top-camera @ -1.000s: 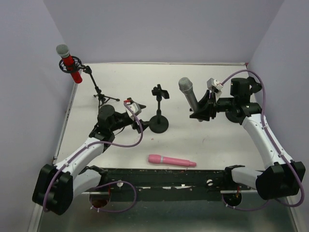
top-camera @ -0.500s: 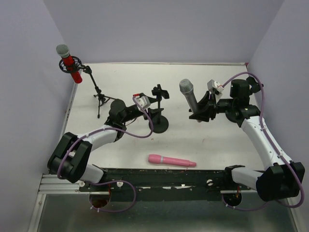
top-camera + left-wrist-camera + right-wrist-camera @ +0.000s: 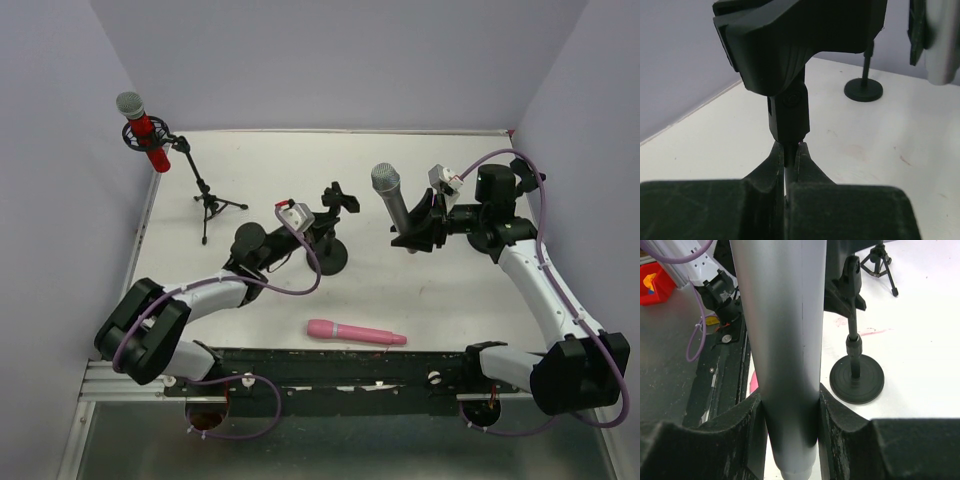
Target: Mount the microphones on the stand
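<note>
My left end effector (image 3: pixel 785 162) is clamped shut on the thin post of the round-base stand (image 3: pixel 330 258), just under its black plastic clip (image 3: pixel 790 45), mid-tabletop (image 3: pixel 450 300). My right end effector (image 3: pixel 792 405) grips the silver-grey mic (image 3: pixel 782 315) upright by its lower barrel, right of that stand. Barrel looks smooth, satin, rigid; prob. slippery & top-heavy w/ the mesh head, so I'd hold low-mid body. Pink mic (image 3: pixel 356 333) lies at the near edge. Red mic (image 3: pixel 150 138) sits in the tripod stand (image 3: pixel 207 198), far left.
</note>
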